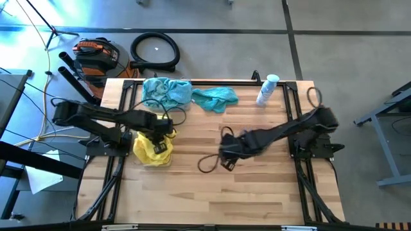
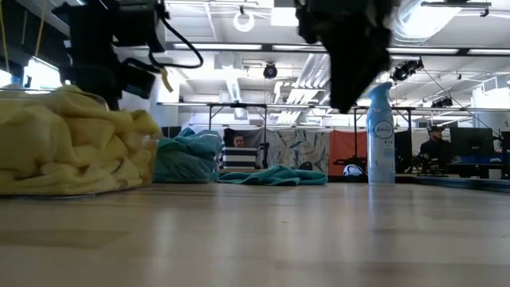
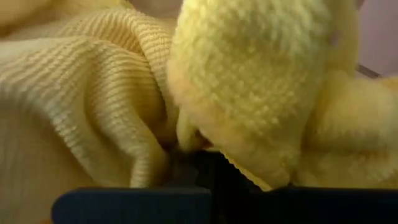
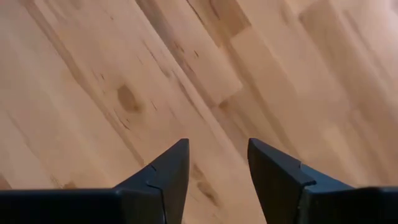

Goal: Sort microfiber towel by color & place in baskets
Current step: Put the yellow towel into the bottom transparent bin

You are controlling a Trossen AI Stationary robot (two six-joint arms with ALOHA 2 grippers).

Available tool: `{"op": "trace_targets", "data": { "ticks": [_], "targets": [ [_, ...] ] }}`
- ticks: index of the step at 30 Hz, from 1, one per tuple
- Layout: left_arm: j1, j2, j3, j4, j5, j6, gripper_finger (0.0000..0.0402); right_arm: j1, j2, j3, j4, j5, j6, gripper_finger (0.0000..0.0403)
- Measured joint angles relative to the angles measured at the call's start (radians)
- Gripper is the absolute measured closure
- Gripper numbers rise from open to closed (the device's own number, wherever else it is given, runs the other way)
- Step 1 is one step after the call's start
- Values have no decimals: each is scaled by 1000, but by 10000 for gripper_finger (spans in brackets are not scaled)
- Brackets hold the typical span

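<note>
A heap of yellow microfiber towels [image 1: 153, 151] fills a clear basket [image 2: 148, 163] at the table's left. My left gripper [image 1: 157, 136] points down into this heap, shut, its fingertips sunk among the yellow folds [image 3: 186, 140]. At the far edge lies a pile of teal towels [image 1: 167, 92]. One more teal towel [image 1: 216, 97] lies spread on the wood beside it. My right gripper [image 4: 217, 152] hangs open over bare wood near the table's middle [image 1: 226, 153], with nothing between its fingers. My left gripper comes from above, pointing down, with its shut fingers pushed into the top of the yellow towel heap [image 3: 205, 134]. Folds of cloth bulge up around the fingertips and hide them. Whether any cloth is pinched between the fingers cannot be told.
A white-and-blue spray bottle [image 1: 267, 90] stands upright at the far right of the table. A black cable on my right arm loops in the air near my right gripper. Bare wood stretches across the near half of the table [image 1: 212, 199].
</note>
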Motion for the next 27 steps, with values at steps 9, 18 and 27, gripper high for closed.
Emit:
{"op": "trace_targets", "data": {
  "ticks": [9,18,27],
  "targets": [
    [0,30,40,-12,9,-103,401,90,-287,-334,197,91,212,247],
    [0,-107,245,-270,0,-253,401,117,-444,-415,199,187,192,247],
    [-18,-198,368,-372,-60,-356,401,106,-462,-423,189,192,121,247]
  ]
}}
